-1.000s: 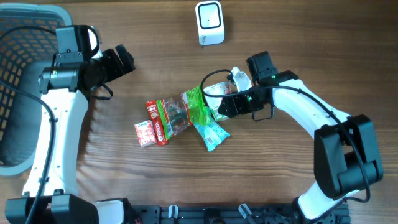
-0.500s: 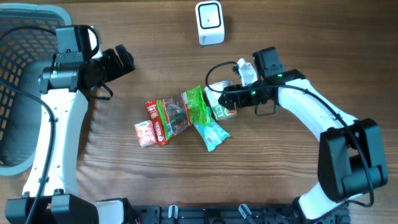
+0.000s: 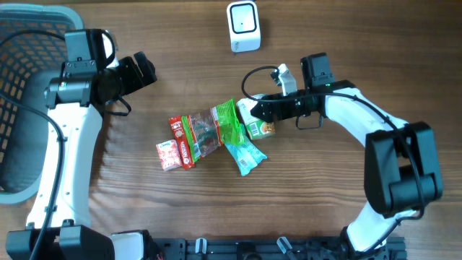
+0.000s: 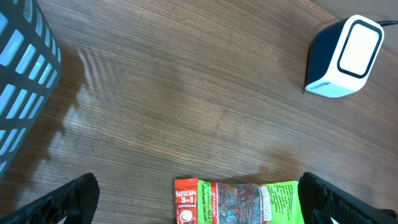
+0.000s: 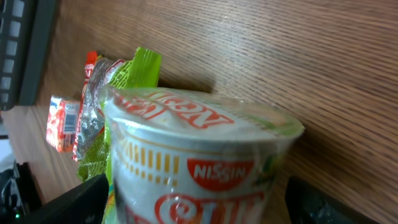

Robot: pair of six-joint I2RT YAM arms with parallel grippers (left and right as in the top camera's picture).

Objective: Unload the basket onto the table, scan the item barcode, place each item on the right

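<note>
A Nissin cup noodle (image 5: 199, 162) lies on its side on the wooden table, seen from above (image 3: 260, 127) beside a heap of snack packets. My right gripper (image 5: 208, 208) stands open around the cup, with a small gap showing at each finger; from above it (image 3: 257, 114) is at the cup's far side. The white barcode scanner (image 3: 243, 26) stands at the table's far edge, also in the left wrist view (image 4: 345, 56). My left gripper (image 3: 143, 70) hangs open over bare wood at the left, holding nothing, its own view (image 4: 211, 208) looking down at a packet.
Left of the cup lie a green snack packet (image 3: 225, 123), a red Nescafe sachet (image 4: 186, 202), a small red-and-white sachet (image 3: 167, 154) and a teal packet (image 3: 245, 156). A dark mesh basket (image 3: 18, 115) fills the far left.
My right gripper's jaws have spread wider around the cup noodle, and the right arm has swung up and to the right. The left arm has not moved.
</note>
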